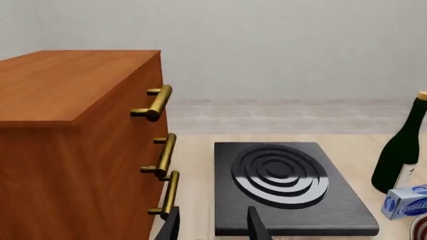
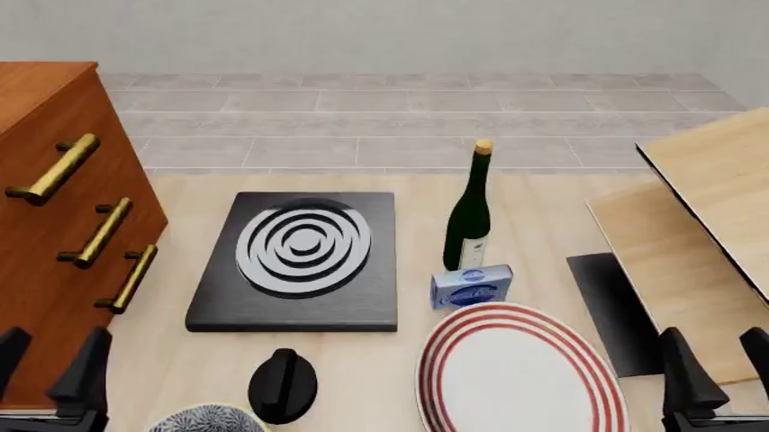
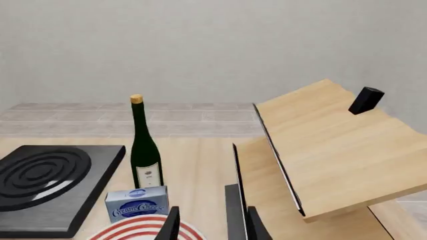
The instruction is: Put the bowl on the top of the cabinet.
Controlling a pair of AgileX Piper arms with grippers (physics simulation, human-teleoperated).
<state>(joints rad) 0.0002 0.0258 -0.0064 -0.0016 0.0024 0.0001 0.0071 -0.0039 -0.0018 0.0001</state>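
The speckled blue-and-white bowl [image 2: 207, 419] shows only as a sliver at the bottom edge of the front view, near the table's front, just left of a black knob-shaped object [image 2: 283, 385]. The reddish-brown cabinet [image 2: 54, 225] with three brass handles stands at the left; its flat top shows in the left wrist view [image 1: 60, 82]. My left gripper [image 2: 49, 373] is open and empty at the front left, beside the cabinet's front and left of the bowl. My right gripper [image 2: 719, 369] is open and empty at the front right.
A black stove plate [image 2: 301, 256] with rings lies mid-table. A green wine bottle [image 2: 469, 211] and a blue box [image 2: 471, 286] stand to its right. A large white plate with red rings [image 2: 517, 373] lies at the front. Pale-wood boards [image 2: 703, 225] stand at the right.
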